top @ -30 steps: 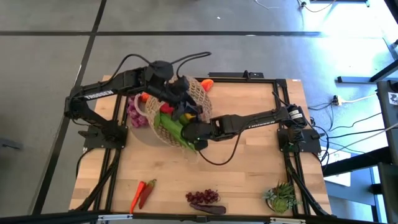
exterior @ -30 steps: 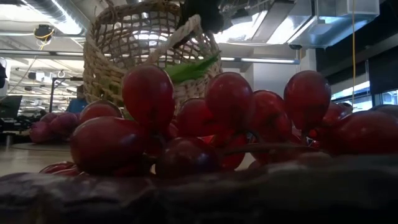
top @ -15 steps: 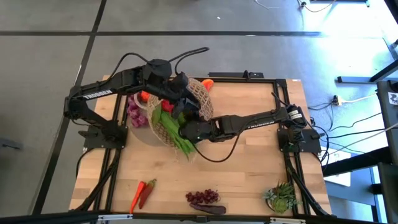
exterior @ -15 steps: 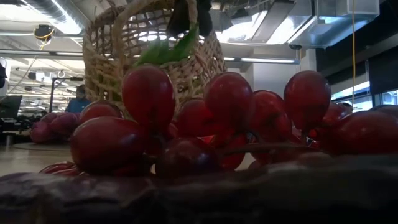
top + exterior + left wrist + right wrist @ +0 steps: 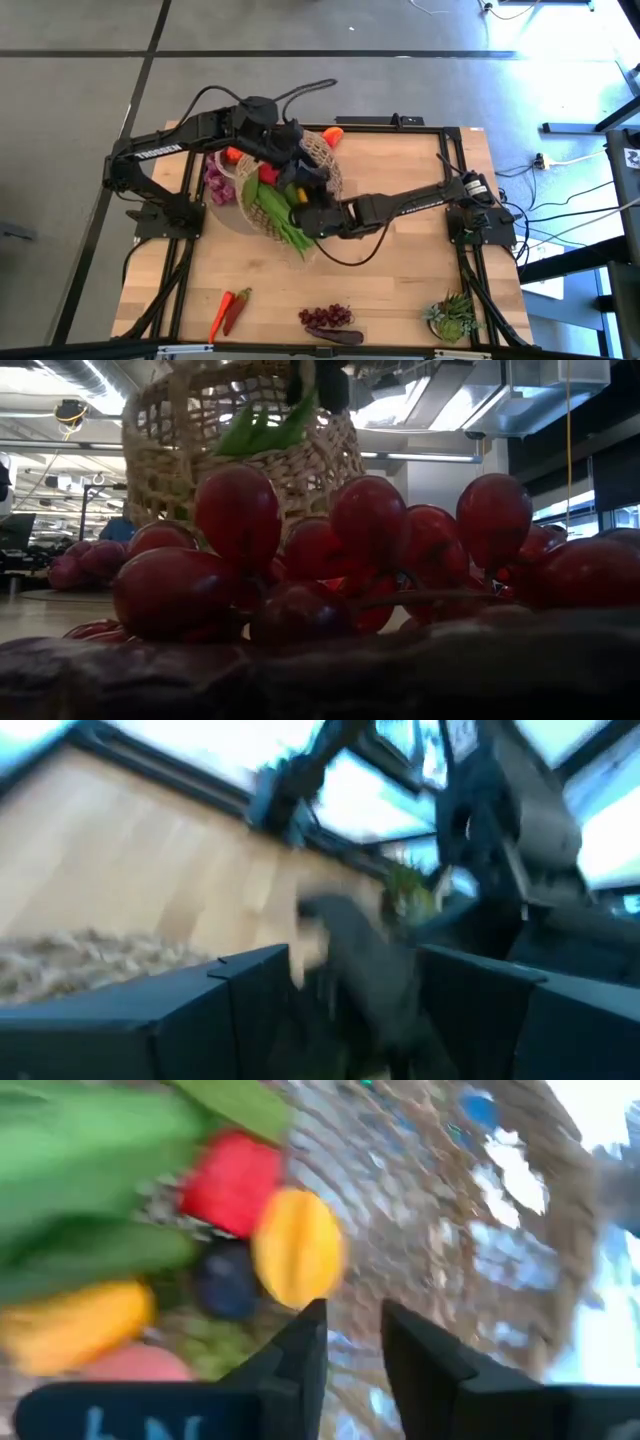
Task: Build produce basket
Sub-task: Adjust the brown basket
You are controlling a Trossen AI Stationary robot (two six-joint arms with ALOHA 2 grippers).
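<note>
Under me, a light wooden table point(image 5: 400, 270) with a dark frame sits on a grey floor point(image 5: 80, 90) crossed by dark seams. Cables point(image 5: 560, 215) trail off the table's right side toward a bright patch of light point(image 5: 560, 40). Looking level across, I see a ceiling point(image 5: 470, 400) of ducts and beams, glowing windows point(image 5: 570, 510) to the right, and dim furniture far left.
</note>
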